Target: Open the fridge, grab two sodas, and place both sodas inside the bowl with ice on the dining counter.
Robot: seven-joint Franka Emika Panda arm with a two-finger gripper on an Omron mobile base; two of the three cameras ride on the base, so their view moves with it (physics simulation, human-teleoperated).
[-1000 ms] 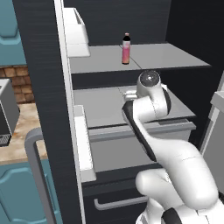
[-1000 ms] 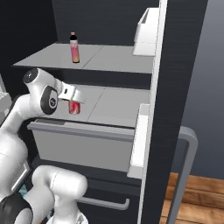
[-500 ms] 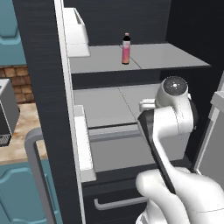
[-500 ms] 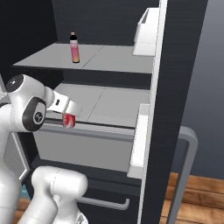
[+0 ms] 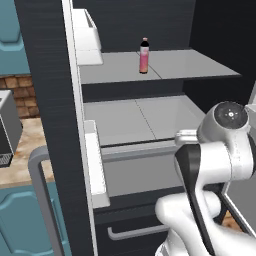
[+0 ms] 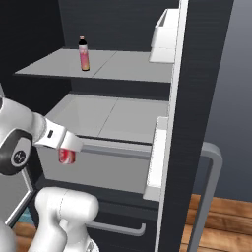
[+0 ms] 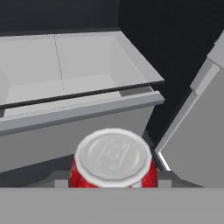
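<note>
- Claw holds the red can, closed on its sides; in the right base view the can hangs upright below the white hand.
- In the hand view the can sits right at the claw, its pale top facing the camera and red sides showing beneath.
- Can and claw hang in front of the fridge's open interior, just outside the front edge of the lower grey shelf, toward its left end in the right base view.
- The pink bottle with a dark cap stands upright on the upper shelf, well apart from the can; in the right base view the bottle is above and behind the claw.
- The arm bends in front of the fridge's right side in the left base view, hiding the can there.
- The open fridge door stands edge-on at the left of the left base view, with white bins on its inner face and a grey bar handle on its outer side.
- A drawer with a grey horizontal handle lies below the shelves.
</note>
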